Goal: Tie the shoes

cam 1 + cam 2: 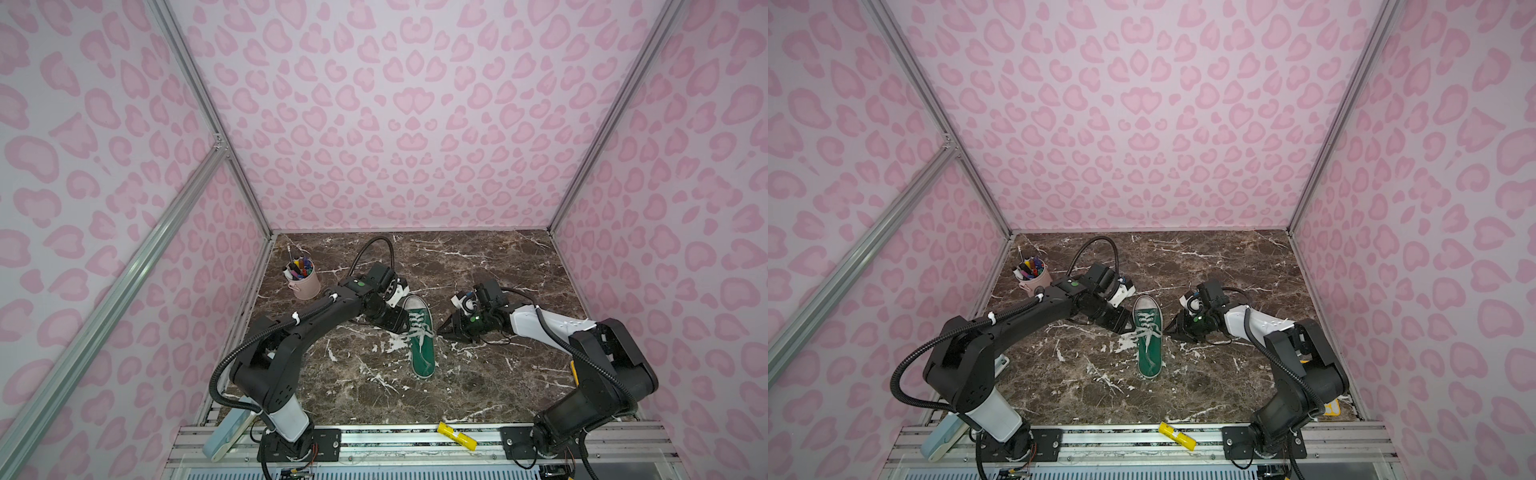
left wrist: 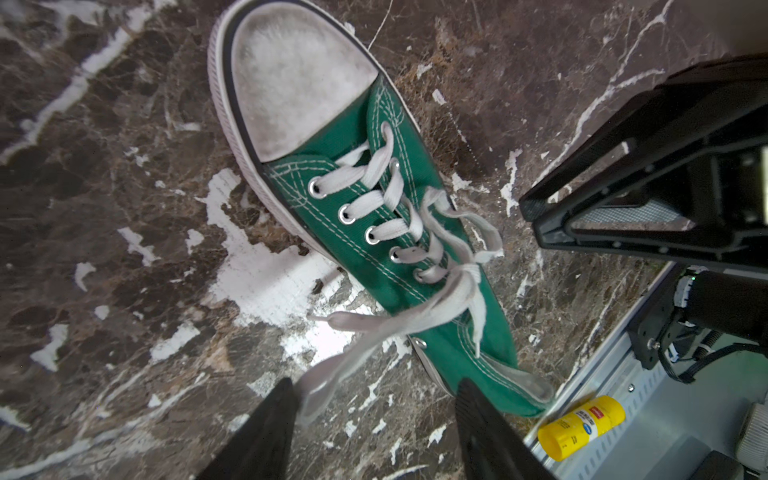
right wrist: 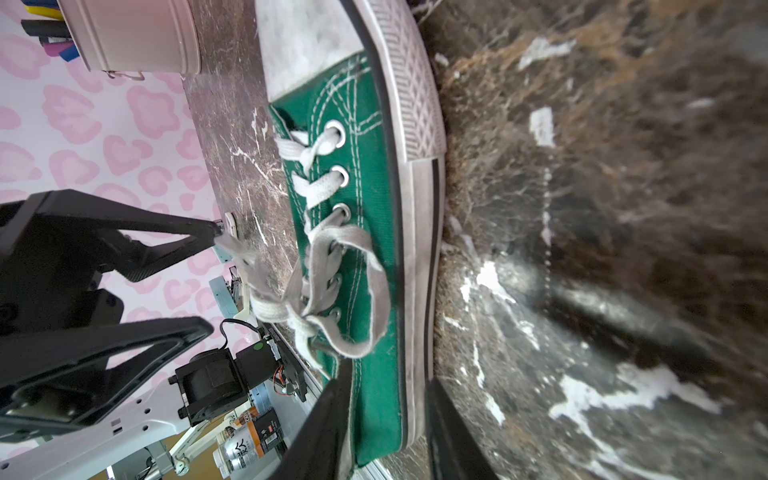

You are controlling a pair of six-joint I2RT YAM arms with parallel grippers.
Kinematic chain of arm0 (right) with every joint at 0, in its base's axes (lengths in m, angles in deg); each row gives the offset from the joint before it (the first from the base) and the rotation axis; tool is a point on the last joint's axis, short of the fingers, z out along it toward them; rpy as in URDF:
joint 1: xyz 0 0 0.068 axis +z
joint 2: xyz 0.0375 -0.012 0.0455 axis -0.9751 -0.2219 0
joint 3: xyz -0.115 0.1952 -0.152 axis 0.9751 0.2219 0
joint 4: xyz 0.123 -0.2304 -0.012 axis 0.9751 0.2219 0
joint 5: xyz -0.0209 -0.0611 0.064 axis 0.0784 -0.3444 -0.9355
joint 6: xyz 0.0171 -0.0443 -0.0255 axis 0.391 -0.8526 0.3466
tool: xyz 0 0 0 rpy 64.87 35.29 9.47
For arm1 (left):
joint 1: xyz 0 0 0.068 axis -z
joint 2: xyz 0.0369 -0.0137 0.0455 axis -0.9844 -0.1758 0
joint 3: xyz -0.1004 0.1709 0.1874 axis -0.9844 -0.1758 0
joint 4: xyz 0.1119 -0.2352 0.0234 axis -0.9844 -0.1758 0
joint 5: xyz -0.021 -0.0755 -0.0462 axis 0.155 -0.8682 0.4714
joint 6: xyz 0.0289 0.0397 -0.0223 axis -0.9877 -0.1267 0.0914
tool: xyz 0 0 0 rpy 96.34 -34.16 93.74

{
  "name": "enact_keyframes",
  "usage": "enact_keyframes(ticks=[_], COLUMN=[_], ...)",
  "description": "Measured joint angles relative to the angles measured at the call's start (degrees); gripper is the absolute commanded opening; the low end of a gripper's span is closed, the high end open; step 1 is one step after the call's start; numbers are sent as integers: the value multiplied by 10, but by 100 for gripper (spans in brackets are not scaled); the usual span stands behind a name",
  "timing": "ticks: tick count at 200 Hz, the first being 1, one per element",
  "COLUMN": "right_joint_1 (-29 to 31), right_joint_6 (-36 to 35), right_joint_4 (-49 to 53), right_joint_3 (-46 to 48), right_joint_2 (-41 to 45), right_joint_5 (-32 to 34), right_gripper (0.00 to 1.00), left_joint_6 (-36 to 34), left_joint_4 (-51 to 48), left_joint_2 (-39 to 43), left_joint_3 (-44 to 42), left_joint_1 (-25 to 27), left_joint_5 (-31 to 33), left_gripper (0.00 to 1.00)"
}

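Note:
A green sneaker with a white toe cap lies mid-table in both top views, toe pointing away. Its off-white laces cross at a loose knot over the tongue, with one loop to the side and two ends trailing off. My left gripper is open at the shoe's left side, and one lace end hangs loose against one of its fingers. My right gripper stands open just off the shoe's right side, gripping nothing.
A pink cup of pens stands at the back left. A yellow bottle lies on the front rail, and a pale blue-white object sits by the left arm's base. Pink patterned walls close in three sides.

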Motion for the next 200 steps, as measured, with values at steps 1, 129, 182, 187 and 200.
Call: enact_keyframes(ticks=[1, 129, 182, 187, 200], right_joint_1=[0, 78, 106, 106, 106], right_joint_6=[1, -1, 9, 10, 15], right_joint_4=[0, 24, 16, 15, 12], right_joint_3=[0, -36, -60, -62, -64], right_joint_2=[0, 2, -42, -44, -50], right_joint_5=[0, 31, 13, 13, 9], right_gripper=[36, 32, 32, 32, 31], left_joint_6=[0, 58, 57, 57, 56], left_joint_4=[0, 55, 55, 55, 55], left_joint_2=[0, 39, 36, 35, 32], left_joint_3=[0, -41, -33, -33, -35], left_joint_1=[0, 1, 2, 2, 3], left_joint_5=[0, 1, 13, 12, 14], left_gripper=[65, 71, 72, 72, 72])
